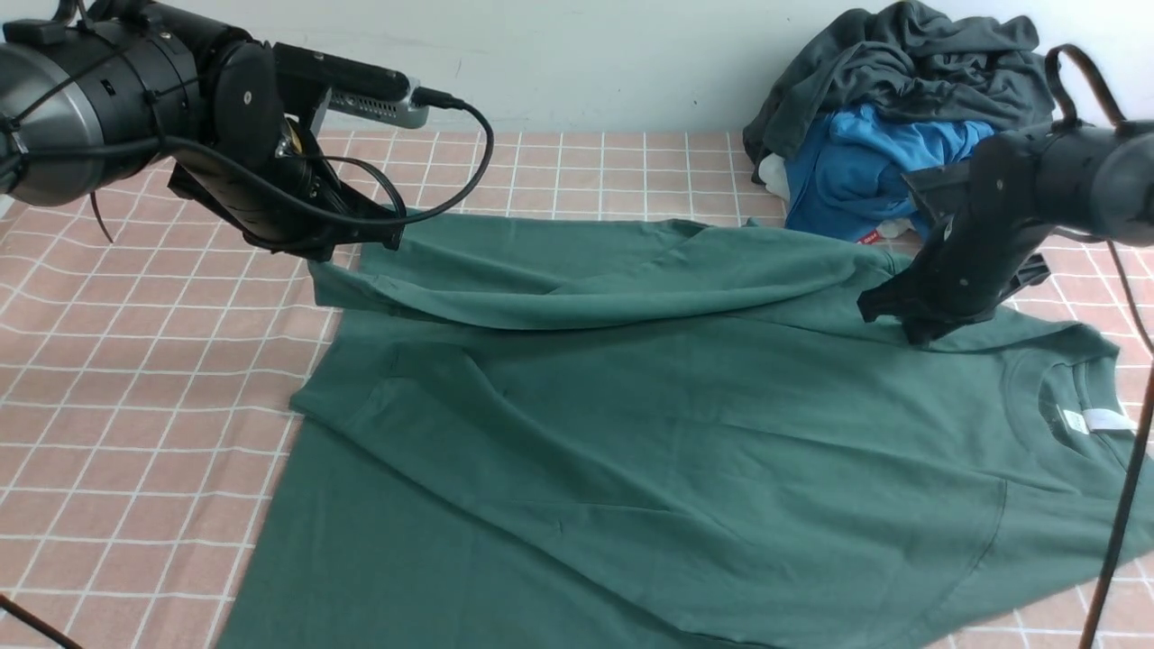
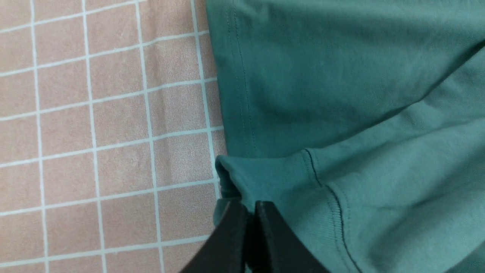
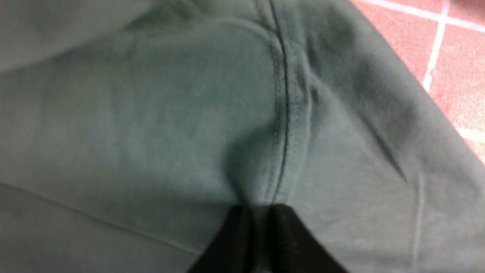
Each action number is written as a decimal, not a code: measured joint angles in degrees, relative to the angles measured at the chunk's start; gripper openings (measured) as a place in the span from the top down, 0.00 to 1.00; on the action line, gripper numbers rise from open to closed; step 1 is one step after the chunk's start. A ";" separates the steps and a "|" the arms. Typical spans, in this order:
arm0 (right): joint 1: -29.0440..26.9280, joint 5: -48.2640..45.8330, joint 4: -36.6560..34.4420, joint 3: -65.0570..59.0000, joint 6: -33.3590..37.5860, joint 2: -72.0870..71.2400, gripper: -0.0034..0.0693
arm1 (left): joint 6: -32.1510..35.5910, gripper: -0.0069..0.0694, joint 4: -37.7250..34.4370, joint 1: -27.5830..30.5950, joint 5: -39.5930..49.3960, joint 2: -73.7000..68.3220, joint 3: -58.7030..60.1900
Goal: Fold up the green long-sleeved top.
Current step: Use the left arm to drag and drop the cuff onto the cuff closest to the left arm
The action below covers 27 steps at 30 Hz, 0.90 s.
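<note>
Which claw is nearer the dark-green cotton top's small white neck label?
Right. The right claw pinches the dark-green cotton top near the white neck label; the left claw grips its far end.

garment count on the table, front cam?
3: the green long-sleeved top spread across the middle; the blue garment and the dark grey garment heaped together at the far right. A white bit under that heap may be a fourth.

Soft even light, right-wrist blur
</note>
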State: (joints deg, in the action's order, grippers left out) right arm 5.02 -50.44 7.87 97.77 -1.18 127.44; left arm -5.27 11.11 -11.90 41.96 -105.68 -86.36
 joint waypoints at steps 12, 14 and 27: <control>-0.36 -10.21 2.90 3.91 6.75 -7.41 0.96 | 0.00 0.91 3.93 0.00 7.15 0.06 0.00; -0.45 -11.94 2.50 3.64 8.22 -7.41 0.96 | 0.27 0.91 3.86 0.00 9.58 0.06 0.00; -0.50 -16.79 -0.54 3.34 8.18 -7.73 0.77 | 8.86 0.68 -3.67 0.58 16.62 -1.82 0.00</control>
State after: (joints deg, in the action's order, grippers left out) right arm 4.52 -67.23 7.33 101.11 7.00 119.72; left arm 3.59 7.44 -11.32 58.58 -107.51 -86.36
